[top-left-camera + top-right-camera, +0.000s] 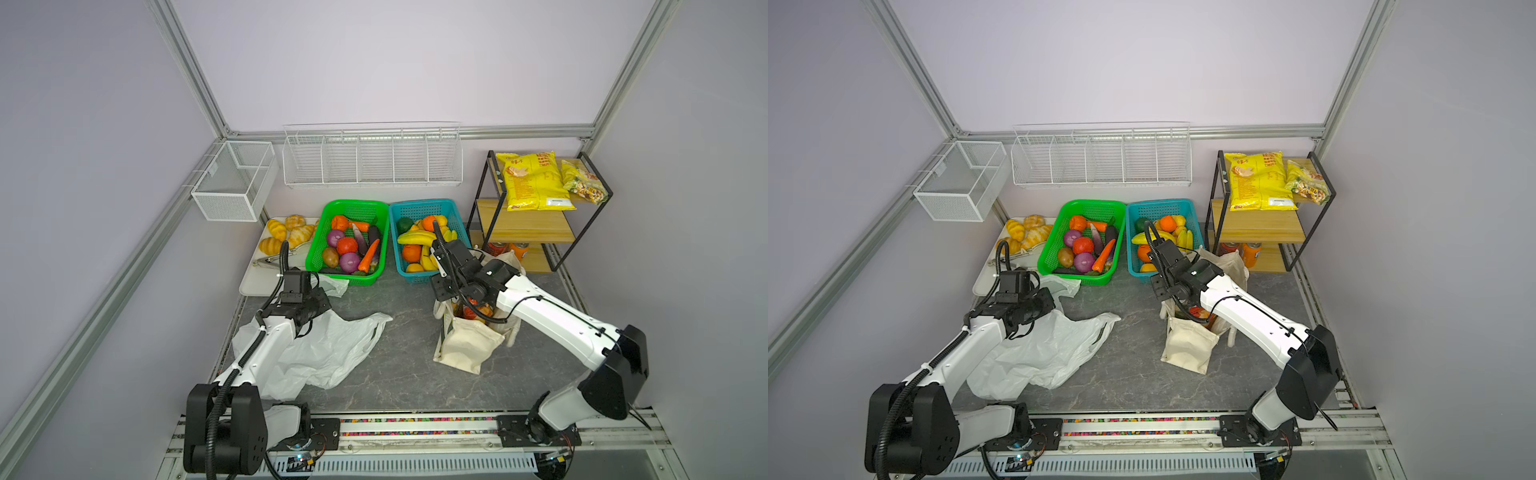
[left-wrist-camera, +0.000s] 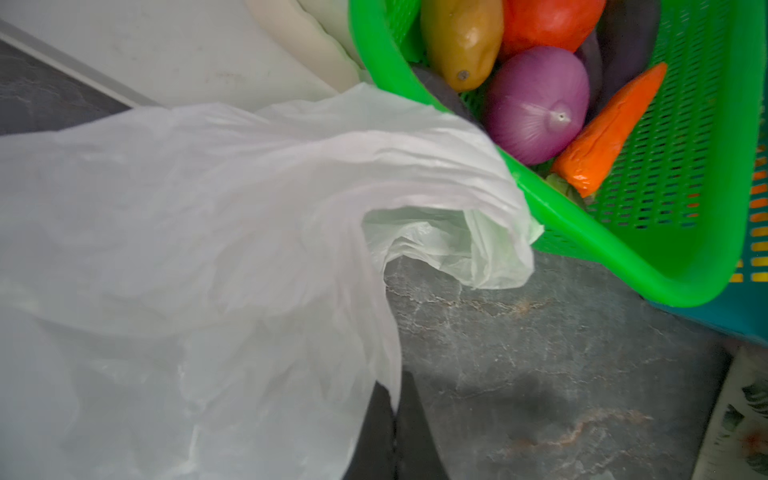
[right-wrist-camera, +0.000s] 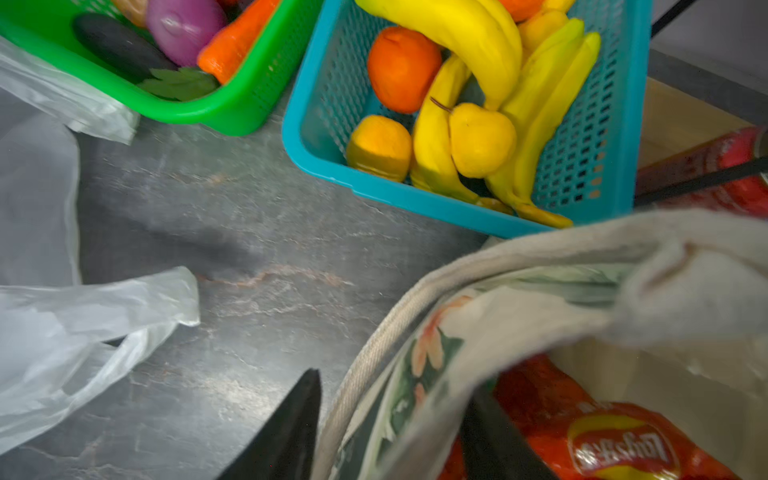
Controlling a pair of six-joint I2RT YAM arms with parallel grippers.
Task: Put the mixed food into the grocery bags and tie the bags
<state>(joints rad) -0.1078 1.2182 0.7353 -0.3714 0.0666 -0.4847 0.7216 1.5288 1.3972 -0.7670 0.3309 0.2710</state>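
Note:
The white plastic bag (image 1: 328, 349) (image 1: 1042, 353) lies crumpled on the dark tabletop at the left. My left gripper (image 2: 395, 399) is shut on a fold of it (image 2: 187, 228) beside the green basket (image 2: 582, 232). The cream leaf-print tote (image 1: 469, 345) (image 1: 1190, 345) stands at the right with a red snack packet (image 3: 602, 436) inside. My right gripper (image 3: 395, 407) is open astride the tote's rim (image 3: 540, 316), one finger outside and one inside. Yellow bananas (image 1: 415, 237) (image 3: 457, 29) and orange fruits (image 1: 411, 252) (image 3: 403, 68) lie in the teal basket (image 1: 453, 208).
The green basket (image 1: 353, 203) holds onions, carrots and other vegetables. A tray of croissants (image 1: 286, 232) sits behind the left arm. At the back right, a shelf rack (image 1: 523, 224) carries a big yellow chip bag (image 1: 536, 183), with cans (image 1: 498, 249) below. White wire baskets (image 1: 372, 158) hang on the wall.

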